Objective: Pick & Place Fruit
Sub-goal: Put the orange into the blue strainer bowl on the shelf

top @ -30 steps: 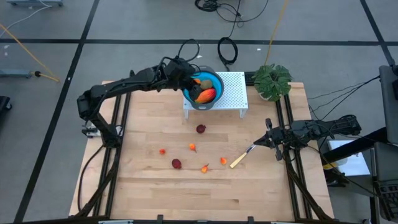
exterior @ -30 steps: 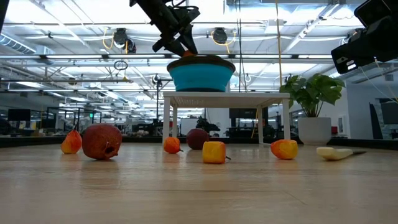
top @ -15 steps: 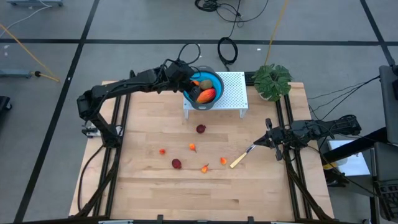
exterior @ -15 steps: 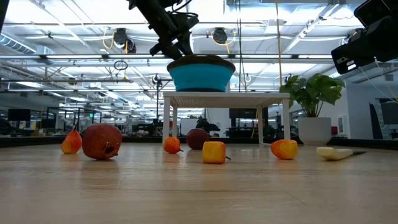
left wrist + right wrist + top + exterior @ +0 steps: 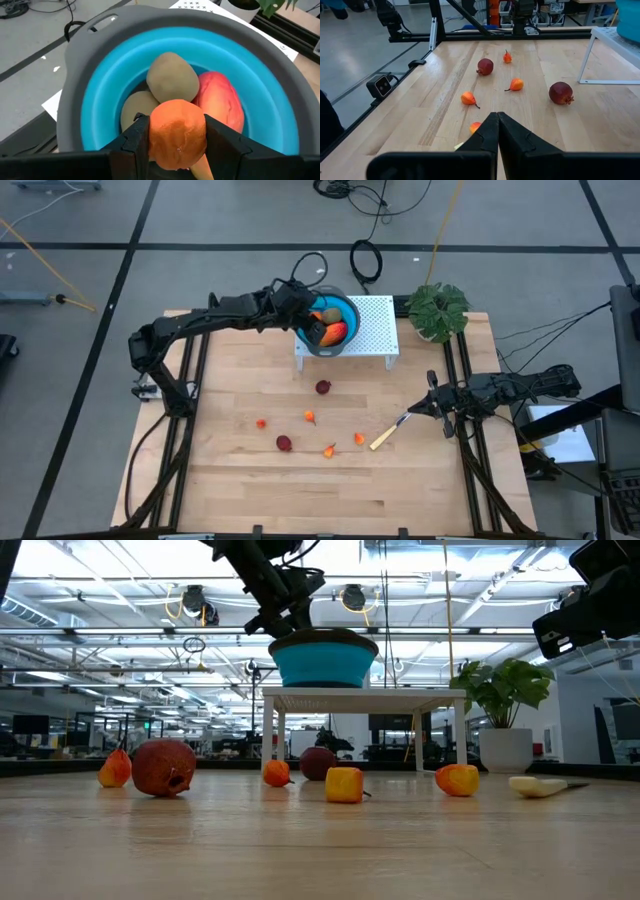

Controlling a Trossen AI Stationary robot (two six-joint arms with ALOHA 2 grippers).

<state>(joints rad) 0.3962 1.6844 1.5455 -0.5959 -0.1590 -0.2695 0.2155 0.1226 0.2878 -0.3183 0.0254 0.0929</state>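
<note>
My left pincer is clamped on a small round orange toy fruit above the blue collapsible bowl; my right pincer rests with fingers together near the table's edge.

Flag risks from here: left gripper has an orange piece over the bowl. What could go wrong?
1. The left gripper holds the orange fruit over the inside of the blue bowl, not its rim; released here, it should drop in.
2. Two brownish ovals and the red-orange piece already crowd the bowl; the drop could bounce out.
</note>
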